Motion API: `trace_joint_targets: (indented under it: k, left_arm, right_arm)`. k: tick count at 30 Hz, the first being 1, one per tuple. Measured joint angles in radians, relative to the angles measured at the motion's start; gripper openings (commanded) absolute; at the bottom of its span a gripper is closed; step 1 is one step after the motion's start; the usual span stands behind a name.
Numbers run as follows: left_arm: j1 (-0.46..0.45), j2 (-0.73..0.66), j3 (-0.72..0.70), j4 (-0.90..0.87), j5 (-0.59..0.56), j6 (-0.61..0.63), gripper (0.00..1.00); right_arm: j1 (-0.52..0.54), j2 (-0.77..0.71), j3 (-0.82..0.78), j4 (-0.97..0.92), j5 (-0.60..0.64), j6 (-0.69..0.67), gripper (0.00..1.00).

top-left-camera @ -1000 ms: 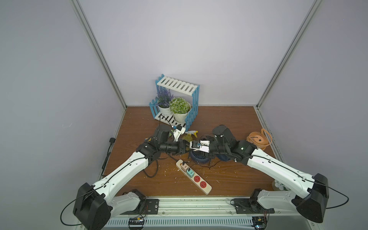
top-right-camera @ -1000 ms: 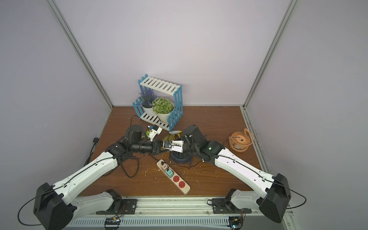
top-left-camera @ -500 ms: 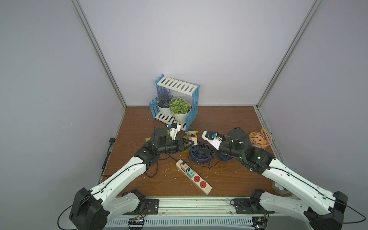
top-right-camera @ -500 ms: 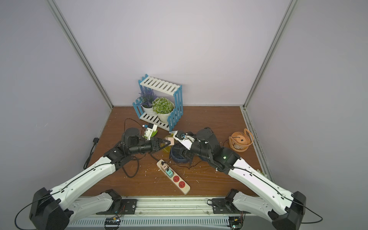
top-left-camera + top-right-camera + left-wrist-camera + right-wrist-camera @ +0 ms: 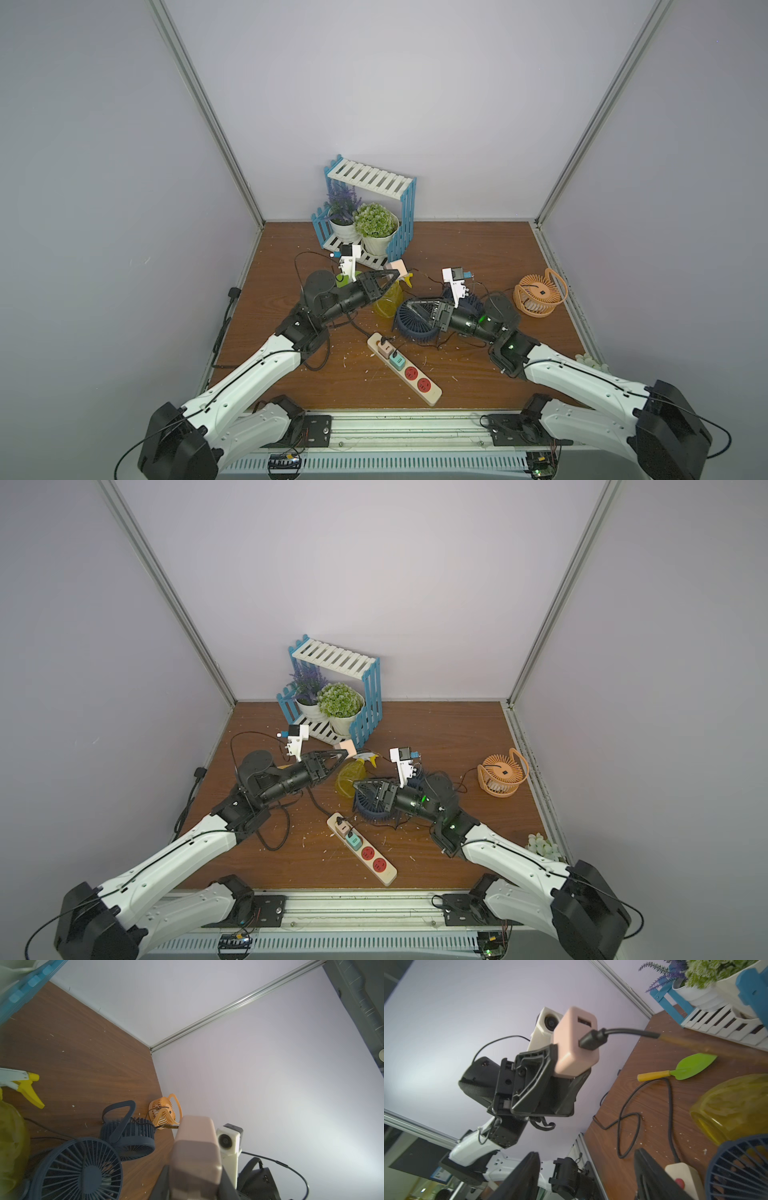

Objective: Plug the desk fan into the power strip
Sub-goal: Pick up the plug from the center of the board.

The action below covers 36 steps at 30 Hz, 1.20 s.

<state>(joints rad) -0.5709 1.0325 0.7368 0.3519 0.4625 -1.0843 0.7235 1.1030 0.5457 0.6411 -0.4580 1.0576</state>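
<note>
Left pincer [image 5: 391, 275] clamped on pink adapter [image 5: 395, 266], held up off table [image 5: 478, 249], just in front of plant rack [image 5: 370, 183]. Black cable [image 5: 623, 1032] is plugged into the adapter; can't tell which fan it runs to. Right pincer [image 5: 587, 1178] wide, nothing between fingers, over blue fan [image 5: 415, 330] mid-table, apart from the adapter. Power strip [image 5: 432, 395] lies diagonally on the table near the middle of the front edge, just in front of the blue fan, seen in both top views [image 5: 386, 875]. Beige plug [image 5: 386, 350] and teal plug [image 5: 397, 362] sit in its far sockets; the two red sockets nearer the front edge are free. Yellow spray bottle [image 5: 384, 303] lies just beside the blue fan, under the left pincer. Orange fan [image 5: 538, 293] stands near the right edge.
</note>
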Motion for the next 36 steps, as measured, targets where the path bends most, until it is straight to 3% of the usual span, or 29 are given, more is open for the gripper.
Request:
trace_joint_targets:
  k: [8, 27, 32, 36]
  left_arm:
    - [-0.001, -0.049, 0.0, 0.007, 0.066, -0.005, 0.18]
    - [-0.002, -0.07, -0.003, 0.034, 0.16, -0.003, 0.13]
    - [-0.002, -0.073, -0.027, 0.048, 0.185, -0.003, 0.13]
    - [-0.003, -0.075, -0.053, 0.048, 0.192, -0.004, 0.13]
  right_arm:
    - [-0.076, 0.158, 0.095, 0.303, -0.079, 0.205, 0.69]
    - [-0.09, 0.171, 0.184, 0.233, -0.24, 0.159, 0.32]
    - [-0.112, 0.169, 0.178, 0.235, -0.269, 0.161, 0.4]
    - [-0.141, 0.169, 0.166, 0.242, -0.286, 0.167, 0.4]
